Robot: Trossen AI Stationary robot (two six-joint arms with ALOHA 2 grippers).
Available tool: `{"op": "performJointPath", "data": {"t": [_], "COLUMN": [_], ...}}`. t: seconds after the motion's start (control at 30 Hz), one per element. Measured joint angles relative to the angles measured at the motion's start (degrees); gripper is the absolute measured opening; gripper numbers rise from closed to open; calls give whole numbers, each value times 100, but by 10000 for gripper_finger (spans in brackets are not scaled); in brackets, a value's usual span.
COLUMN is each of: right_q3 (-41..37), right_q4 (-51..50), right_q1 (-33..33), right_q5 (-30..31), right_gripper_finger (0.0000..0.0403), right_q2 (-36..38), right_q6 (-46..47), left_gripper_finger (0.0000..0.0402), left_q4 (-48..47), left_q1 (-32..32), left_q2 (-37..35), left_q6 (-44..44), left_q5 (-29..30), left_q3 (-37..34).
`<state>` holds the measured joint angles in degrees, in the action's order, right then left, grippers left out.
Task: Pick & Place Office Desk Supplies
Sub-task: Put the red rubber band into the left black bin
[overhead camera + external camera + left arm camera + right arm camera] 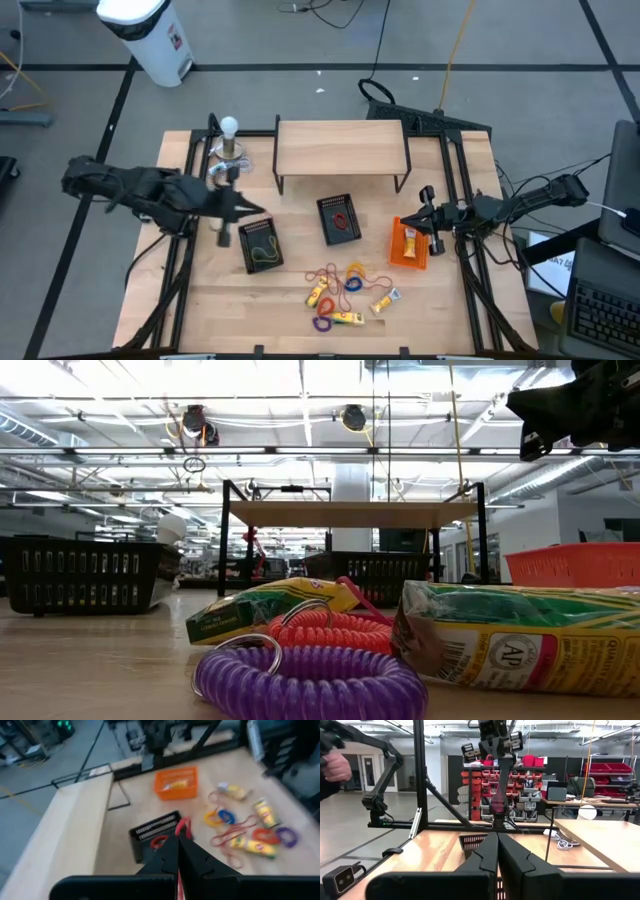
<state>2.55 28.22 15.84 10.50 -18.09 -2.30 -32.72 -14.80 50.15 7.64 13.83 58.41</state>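
Wooden tabletop (200,310) filled the middle of the high view, grey floor around it. Near the frame's bottom centre lay the loose supplies: a purple coil (322,323), yellow packets (348,318) and thin red loops (328,274), with a blue-and-yellow coil (354,271) just above them. In the low view the purple coil (310,682) lay nearest, touching a yellow packet (520,648) at right, a red coil (330,630) behind it.

Farther up, left of centre, a black basket (260,243) held a yellow loop; a second black basket (339,218) at centre held a red loop. An orange bin (408,244) at right centre held a yellow packet.

At left, the left gripper (262,209) hung above the table just beyond the left black basket, fingers pressed together on a red loop (182,826), as its wrist view showed. At right, the right gripper (424,210) hovered well above the orange bin, fingers together, nothing between them.

Beyond stood a wooden shelf (341,148) at upper centre and a ball-topped stand (229,140) to its left. A white bin (152,35) sat on the floor at upper left.
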Motion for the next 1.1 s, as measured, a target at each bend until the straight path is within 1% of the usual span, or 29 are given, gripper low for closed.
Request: {"op": "performJointPath", "data": {"t": [0.13, 0.27, 0.4, 0.5, 0.67, 0.77, 0.97, 1.1], "right_q3": [0, 0, -4, -4, -4, -4, -4, -2], "right_q4": [5, -1, -32, -30, -131, -200, -196, -196], "right_q1": [0, 0, 0, 0, 0, 0, 0, 0], "right_q5": [-2, 0, 0, -1, -2, -2, -4, -4], "right_gripper_finger": [4, 4, 4, 4, 4, 4, 4, 4], "right_q2": [0, 0, 0, 2, 2, 0, 0, 0], "right_q6": [-3, 6, 8, 14, 219, 336, 685, 789], "left_gripper_finger": [0, 0, 0, 0, 0, 0, 0, 0], "left_q4": [549, 1425, 2469, 2824, 3394, 3619, 3626, 3601], "left_q1": [37, 32, 32, 32, 32, 32, 32, 32], "left_q2": [-979, -1866, -2572, -2994, -3453, -3620, -3794, -3791], "left_q6": [-135, -151, -287, -391, -496, -524, -760, -643], "left_q5": [-134, -167, -337, -335, -299, -284, -282, -277], "left_q3": [-823, -1700, -2494, -2954, -3658, -3961, -4150, -4205]}}
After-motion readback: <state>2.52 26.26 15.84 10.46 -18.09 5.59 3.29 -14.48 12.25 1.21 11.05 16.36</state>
